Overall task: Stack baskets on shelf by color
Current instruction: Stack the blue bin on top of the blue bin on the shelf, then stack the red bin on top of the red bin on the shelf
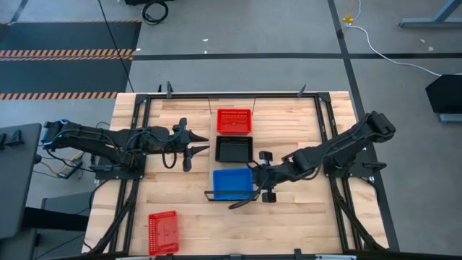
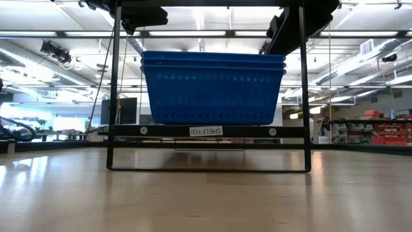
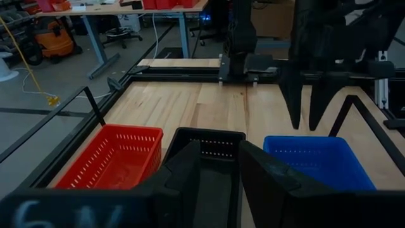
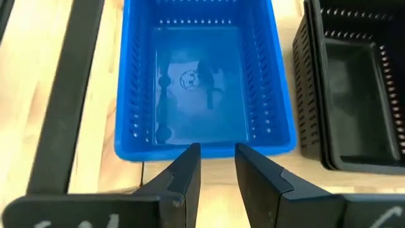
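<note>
Baskets on shelf (image 1: pixel 212 137): red (image 1: pixel 234 120), black (image 1: pixel 234 149), blue (image 1: pixel 232 183) stacks. One red basket (image 1: pixel 163 232) left at bench's 7 o'clock. Both arms' fingers slightly apart, empty.

Bright even overhead light, soft shadows, near claws blurred

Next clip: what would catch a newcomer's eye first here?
Three basket stacks in a row on the shelf at mid-table: red basket stack farthest back, black stack in the middle, blue stack nearest. One lone red basket sits apart near the table's front left edge. The right gripper hovers by the blue stack with jaws open and empty; the left gripper faces the black stack, also open.
</note>
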`<action>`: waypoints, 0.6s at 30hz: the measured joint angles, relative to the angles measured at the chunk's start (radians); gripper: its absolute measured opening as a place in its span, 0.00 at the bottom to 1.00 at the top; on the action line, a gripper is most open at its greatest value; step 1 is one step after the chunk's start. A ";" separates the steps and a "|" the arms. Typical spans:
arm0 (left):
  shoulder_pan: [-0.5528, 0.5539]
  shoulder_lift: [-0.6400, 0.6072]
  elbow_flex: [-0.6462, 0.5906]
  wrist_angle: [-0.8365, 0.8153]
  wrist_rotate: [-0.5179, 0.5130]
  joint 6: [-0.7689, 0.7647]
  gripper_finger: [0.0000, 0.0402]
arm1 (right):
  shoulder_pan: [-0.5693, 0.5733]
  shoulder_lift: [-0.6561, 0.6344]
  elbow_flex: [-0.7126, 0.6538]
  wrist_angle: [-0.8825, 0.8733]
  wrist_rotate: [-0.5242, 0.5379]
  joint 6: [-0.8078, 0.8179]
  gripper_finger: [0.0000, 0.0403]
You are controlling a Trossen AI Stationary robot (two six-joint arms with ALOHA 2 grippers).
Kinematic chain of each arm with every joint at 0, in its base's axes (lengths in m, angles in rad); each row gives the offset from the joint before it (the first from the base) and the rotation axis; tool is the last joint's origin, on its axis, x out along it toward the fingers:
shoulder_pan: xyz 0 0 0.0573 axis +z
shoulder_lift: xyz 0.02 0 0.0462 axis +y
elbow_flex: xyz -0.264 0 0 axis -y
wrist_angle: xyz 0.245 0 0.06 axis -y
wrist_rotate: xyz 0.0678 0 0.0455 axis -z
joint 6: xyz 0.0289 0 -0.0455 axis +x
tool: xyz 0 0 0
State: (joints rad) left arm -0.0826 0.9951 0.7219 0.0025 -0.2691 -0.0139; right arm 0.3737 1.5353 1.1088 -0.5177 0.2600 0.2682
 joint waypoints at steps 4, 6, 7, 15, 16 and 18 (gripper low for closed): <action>0.000 0.000 0.000 -0.001 0.000 0.000 0.29 | 0.000 -0.027 0.000 -0.019 0.000 0.001 0.26; 0.000 0.000 0.000 -0.001 0.000 0.000 0.29 | 0.000 -0.045 0.000 -0.023 0.001 0.001 0.26; 0.000 0.000 0.000 -0.002 0.000 0.000 0.29 | 0.000 -0.055 0.000 -0.022 0.003 0.001 0.26; -0.055 0.000 0.000 -0.019 0.003 -0.027 0.29 | -0.031 -0.090 0.000 -0.058 0.241 -0.079 0.26; -0.068 0.000 0.000 -0.029 0.003 -0.027 0.29 | -0.047 -0.090 0.000 -0.069 0.269 -0.092 0.26; -0.101 0.000 0.000 -0.046 0.004 -0.040 0.29 | -0.087 -0.087 0.000 -0.095 0.287 -0.099 0.26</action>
State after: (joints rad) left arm -0.1838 0.9947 0.7219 -0.0436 -0.2651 -0.0542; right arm 0.2865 1.4487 1.1091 -0.6129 0.5474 0.1692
